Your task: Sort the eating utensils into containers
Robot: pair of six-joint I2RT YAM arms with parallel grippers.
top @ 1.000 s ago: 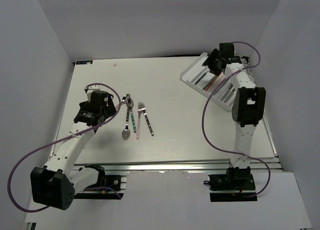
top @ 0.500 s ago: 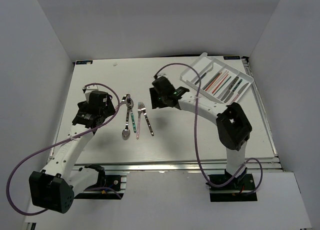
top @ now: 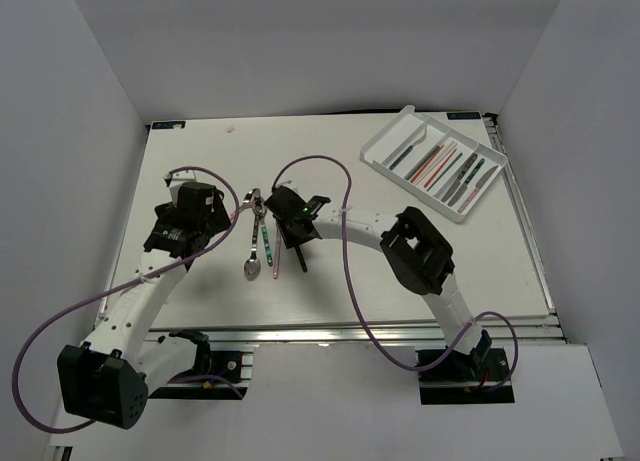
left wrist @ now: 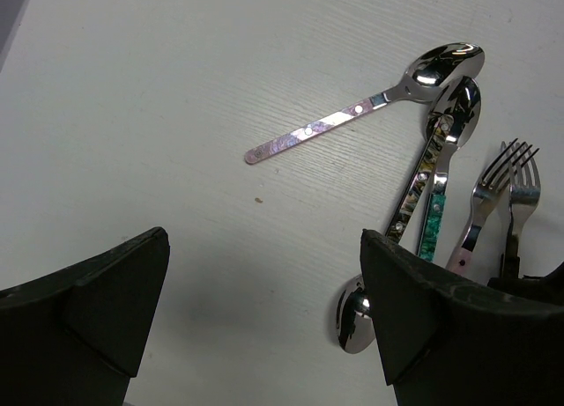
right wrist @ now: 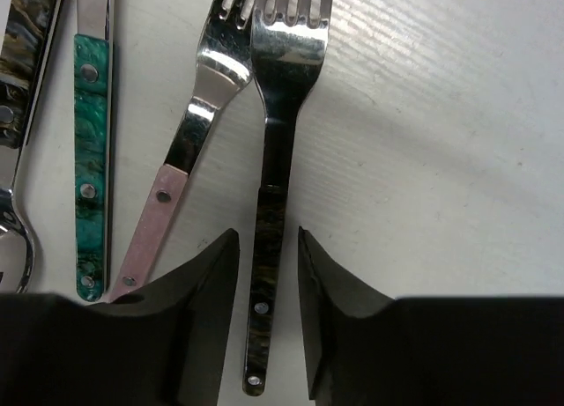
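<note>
tray sits at the far right of the table, turned at an angle, long compartments side by side. from its left: one compartment holds a dark slim piece, the next ones hold thin orange-red chopsticks, the right-hand ones hold grey and dark slim pieces. too small to tell knife from chopstick there.

the other utensils are loose on the table, centre-left, well apart from the tray:
- pink-handled spoon, lying apart and angled, bowl touching the cluster
- mottled-handled spoon, bowl at the near end
- teal-handled spoon, just beside it, handles side by side
- pink-handled fork and dark-handled fork, side by side, heads touching, tines pointing away from the arm bases

right gripper is down over the forks. its fingers straddle the dark fork's handle, jaws narrowed. a thin strip of table shows on each side of the handle, so not clamped on it. the pink fork's handle end sits just outside the left finger.

left gripper hangs above bare table left of the spoons, jaws wide apart, nothing between them.
</note>
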